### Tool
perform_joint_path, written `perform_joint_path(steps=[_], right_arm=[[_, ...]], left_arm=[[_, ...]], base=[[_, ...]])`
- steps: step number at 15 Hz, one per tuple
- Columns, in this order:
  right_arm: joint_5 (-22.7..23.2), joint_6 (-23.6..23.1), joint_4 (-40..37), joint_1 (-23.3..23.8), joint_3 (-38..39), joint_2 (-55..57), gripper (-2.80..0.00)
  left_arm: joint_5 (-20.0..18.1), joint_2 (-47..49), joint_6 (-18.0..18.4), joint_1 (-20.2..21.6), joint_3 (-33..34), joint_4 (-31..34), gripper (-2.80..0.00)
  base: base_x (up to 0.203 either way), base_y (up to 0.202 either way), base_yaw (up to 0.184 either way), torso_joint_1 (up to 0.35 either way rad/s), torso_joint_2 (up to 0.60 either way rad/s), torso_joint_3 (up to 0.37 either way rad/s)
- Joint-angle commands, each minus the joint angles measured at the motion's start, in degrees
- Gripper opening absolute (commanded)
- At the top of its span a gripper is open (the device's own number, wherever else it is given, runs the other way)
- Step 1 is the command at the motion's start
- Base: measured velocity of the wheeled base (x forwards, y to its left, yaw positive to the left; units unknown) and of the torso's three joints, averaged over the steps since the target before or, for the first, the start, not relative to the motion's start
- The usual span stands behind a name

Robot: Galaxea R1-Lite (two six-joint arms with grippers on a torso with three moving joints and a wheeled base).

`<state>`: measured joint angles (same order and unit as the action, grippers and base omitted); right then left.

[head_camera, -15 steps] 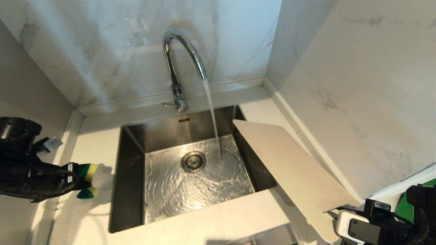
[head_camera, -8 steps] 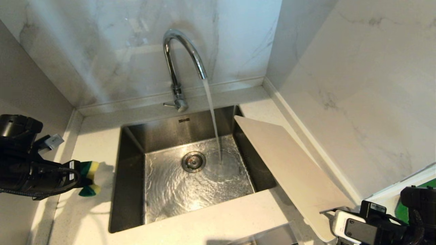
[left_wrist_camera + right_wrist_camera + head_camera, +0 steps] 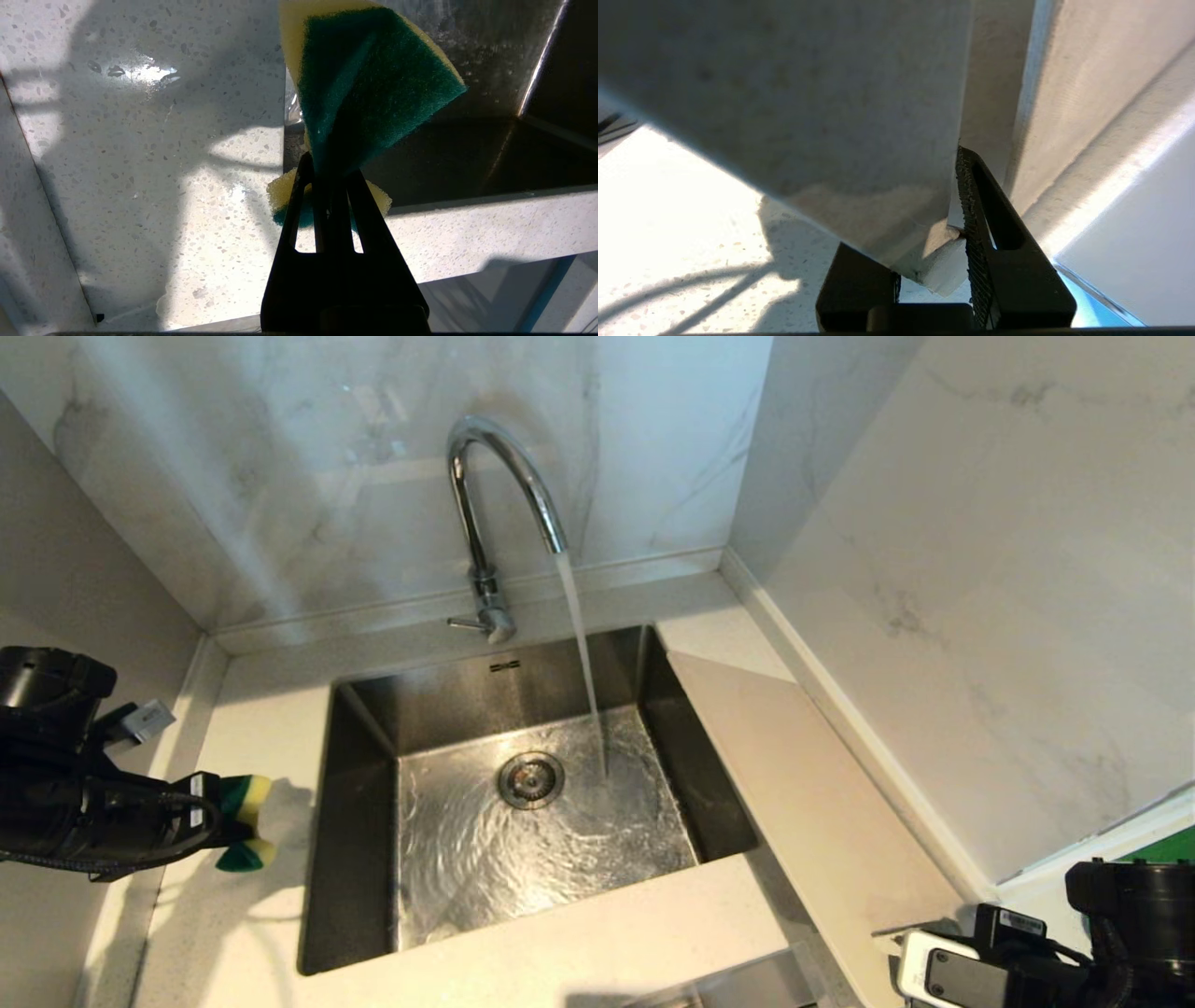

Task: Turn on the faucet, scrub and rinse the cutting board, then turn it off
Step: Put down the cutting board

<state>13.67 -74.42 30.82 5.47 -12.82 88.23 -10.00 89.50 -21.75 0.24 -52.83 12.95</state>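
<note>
The chrome faucet [image 3: 485,513] runs a stream of water [image 3: 583,663] into the sink, and its thin lever [image 3: 462,623] points left. The pale beige cutting board [image 3: 803,784] lies along the counter right of the sink. My right gripper [image 3: 896,943] holds its near corner at the bottom right. In the right wrist view that gripper [image 3: 927,261] is shut on the board [image 3: 808,116], whose corner sits askew against one ribbed finger [image 3: 971,219]. My left gripper [image 3: 219,821] hovers over the left counter, shut on a green-and-yellow sponge [image 3: 245,803], which is folded [image 3: 369,79] beyond the gripper [image 3: 329,172].
The steel sink [image 3: 364,709] has a round drain [image 3: 530,779] and rippling water on its floor. Marble walls close in behind and on the right. Past the right wall's lower edge a green surface [image 3: 1162,847] shows. Speckled counter [image 3: 261,728] runs left of the sink.
The cutting board's far end has dropped from tilted over the sink's right rim to lying on the counter. My right gripper has sunk slightly and moved a little to the left. The left arm has barely moved.
</note>
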Motion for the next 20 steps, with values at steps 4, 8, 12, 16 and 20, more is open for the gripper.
perform_joint_path(steps=[4, 8, 12, 16, 20], right_arm=[[-2.16, -1.25, 0.30, -1.24, -2.76, 3.00, -2.80], [-4.11, -1.34, 0.30, -2.69, -3.17, 4.77, -2.80], [-7.96, -1.43, 0.30, -5.03, -3.17, 5.44, -2.80], [-11.34, -1.60, 0.38, -8.59, -4.11, 5.06, -2.80], [-14.46, -1.60, 0.30, -10.83, -4.76, 3.70, -2.80]], left_arm=[[-0.20, 0.15, -0.14, -0.24, -0.25, -0.03, -2.80], [-0.34, 0.12, -0.79, -0.68, -0.24, -0.09, -2.80], [-0.37, 0.92, -1.36, -1.40, -0.93, -0.29, -2.80], [-0.37, 0.85, -1.46, -1.91, -1.04, -0.29, -2.80], [-0.46, 0.97, -1.46, -2.09, -1.48, -0.38, -2.80]], base=[[0.000, 0.000, 0.000, 0.000, 0.00, 0.000], [0.000, 0.000, 0.000, 0.000, 0.00, 0.000], [0.000, 0.000, 0.000, 0.000, 0.00, 0.000], [0.000, 0.000, 0.000, 0.000, 0.00, 0.000], [0.000, 0.000, 0.000, 0.000, 0.00, 0.000]])
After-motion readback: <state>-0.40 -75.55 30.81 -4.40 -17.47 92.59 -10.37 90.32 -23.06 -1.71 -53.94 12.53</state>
